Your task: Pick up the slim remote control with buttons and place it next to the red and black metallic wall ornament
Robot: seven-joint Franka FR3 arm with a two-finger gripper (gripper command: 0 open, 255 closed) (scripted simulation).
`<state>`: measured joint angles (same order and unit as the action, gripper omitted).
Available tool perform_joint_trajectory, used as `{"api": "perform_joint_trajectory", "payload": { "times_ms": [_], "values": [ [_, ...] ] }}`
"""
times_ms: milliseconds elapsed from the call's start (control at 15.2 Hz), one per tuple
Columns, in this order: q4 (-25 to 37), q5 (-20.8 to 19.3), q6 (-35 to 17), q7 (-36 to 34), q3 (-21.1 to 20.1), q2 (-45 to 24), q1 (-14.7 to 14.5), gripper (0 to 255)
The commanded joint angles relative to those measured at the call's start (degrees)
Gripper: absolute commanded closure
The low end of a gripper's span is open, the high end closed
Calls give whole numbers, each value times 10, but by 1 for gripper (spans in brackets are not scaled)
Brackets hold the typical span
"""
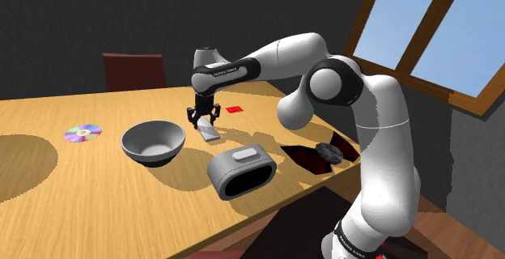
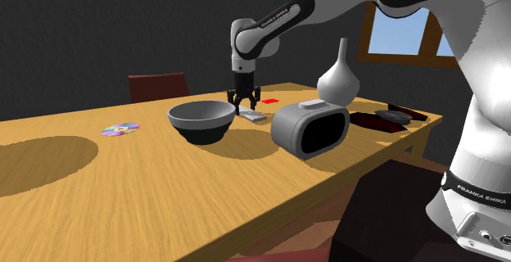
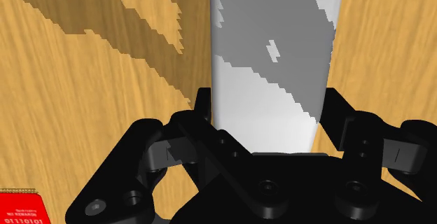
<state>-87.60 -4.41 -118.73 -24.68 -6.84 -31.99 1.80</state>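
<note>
The remote (image 3: 269, 61) is a slim, plain grey slab at centre frame. Jaws of the gripper (image 3: 269, 102) clamp its 2 long edges.

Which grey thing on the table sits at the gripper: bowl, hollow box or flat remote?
The flat remote, clasped by the gripper; the bowl and hollow box stand apart, untouched.

Wood-grain table (image 1: 81, 197); matt grey remote (image 3: 269, 82); iridescent disc (image 1: 83, 133).

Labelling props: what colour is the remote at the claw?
The remote is plain light grey, clearest in the wrist view.
</note>
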Motion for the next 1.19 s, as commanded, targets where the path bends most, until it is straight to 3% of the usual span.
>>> {"api": "perform_joint_trajectory", "payload": {
  "times_ms": [0,1122],
  "values": [
    [7,1,12,0,-1,5,0,255],
    [85,6,123,5,-4,39,0,255]
  ]
}}
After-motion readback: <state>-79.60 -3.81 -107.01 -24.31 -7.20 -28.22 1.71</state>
